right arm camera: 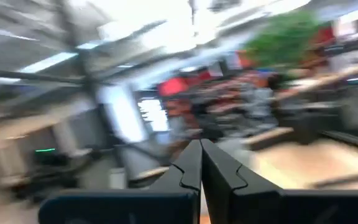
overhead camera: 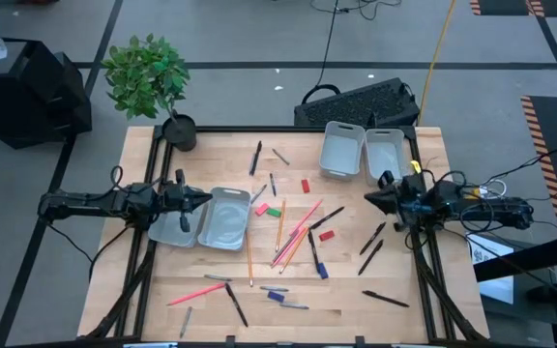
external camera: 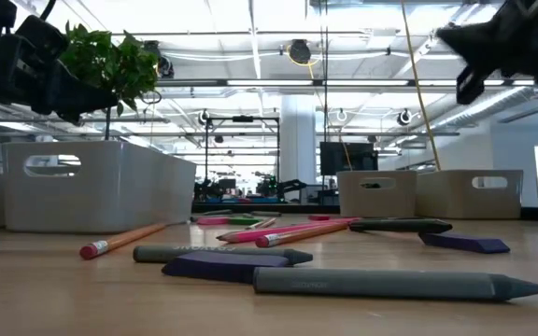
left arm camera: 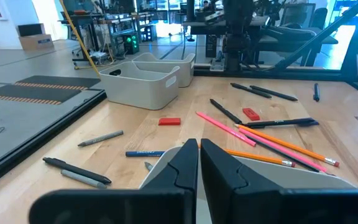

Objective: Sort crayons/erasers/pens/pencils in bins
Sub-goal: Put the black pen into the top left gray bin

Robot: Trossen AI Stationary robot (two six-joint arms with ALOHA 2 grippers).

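Hovering over the left bin pair point(overhead camera: 211, 218), the left gripper point(overhead camera: 204, 199) sits with fingers pressed together, nothing between them; left wrist view shows the same, fingertips point(left arm camera: 191, 152) closed above a bin's rim point(left arm camera: 303, 169). A plant point(overhead camera: 148, 75) stands at the table's far left corner.

Both left bins look empty from above. Everything is loose on the table point(overhead camera: 346, 285):
- pink pencil point(overhead camera: 197, 292) near the front left, a black pen point(overhead camera: 235, 304) just beside it
- orange pencil point(overhead camera: 249, 257) just right of the left bins
- green eraser point(overhead camera: 275, 212) and a pink one point(overhead camera: 261, 209) just right of those bins
- red eraser point(overhead camera: 306, 185) toward the middle, another red one point(overhead camera: 326, 234) farther right
- crossed bundle of pink and orange pencils point(overhead camera: 295, 235) at centre
- blue eraser point(overhead camera: 316, 263) by the bundle's lower end, short sticks point(overhead camera: 280, 298) near the front
- black pens point(overhead camera: 371, 247) right of centre, one more point(overhead camera: 385, 299) at front right

Right bin pair point(overhead camera: 364, 152) is at the far side, right of centre, also empty as far as the high view shows. A black case lies beyond it, off the table.

Right gripper point(overhead camera: 373, 198) is raised above the table's right side, just in front of the right bins, fingers closed on nothing; right wrist view is motion-blurred but shows the fingertips point(right arm camera: 194, 155) meeting. Low view shows it up high at top right point(external camera: 470, 79), well clear of the items.
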